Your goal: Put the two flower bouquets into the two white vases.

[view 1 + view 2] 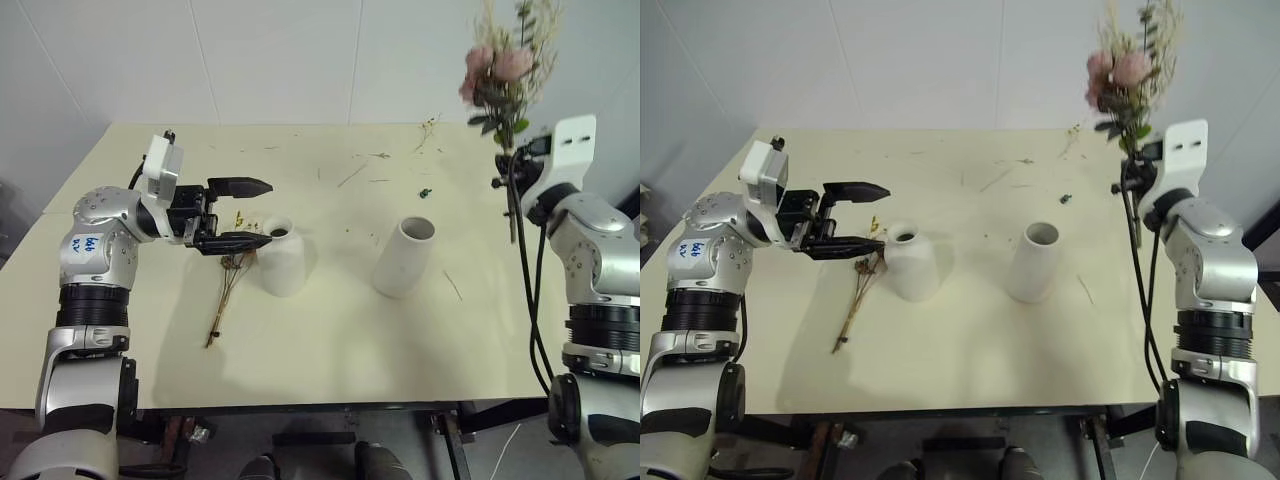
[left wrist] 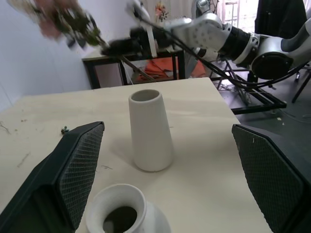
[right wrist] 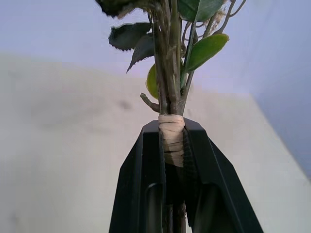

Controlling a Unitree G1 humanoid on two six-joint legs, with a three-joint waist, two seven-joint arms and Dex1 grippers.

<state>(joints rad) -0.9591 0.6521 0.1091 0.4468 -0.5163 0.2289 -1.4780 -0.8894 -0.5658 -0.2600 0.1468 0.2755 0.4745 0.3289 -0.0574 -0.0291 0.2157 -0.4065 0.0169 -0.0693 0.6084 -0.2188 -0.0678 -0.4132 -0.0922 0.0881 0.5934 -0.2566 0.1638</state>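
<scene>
The table (image 1: 330, 330) is seen from above and from its near edge by the two head views, which face forward and down; nearly the same scene is shared by them. The left wrist view is taken low and close over the table, looking along its surface past the tall vase (image 2: 149, 131); this vase is also shown in the head views. The right wrist view is held very close to the taped stems (image 3: 172, 136), facing roughly level.

bare table (image 1: 330, 340) between 2 vases, left gripper (image 1: 243, 213) beside round vase (image 1: 281, 257), cylinder vase (image 1: 405, 257) unobstructed
</scene>
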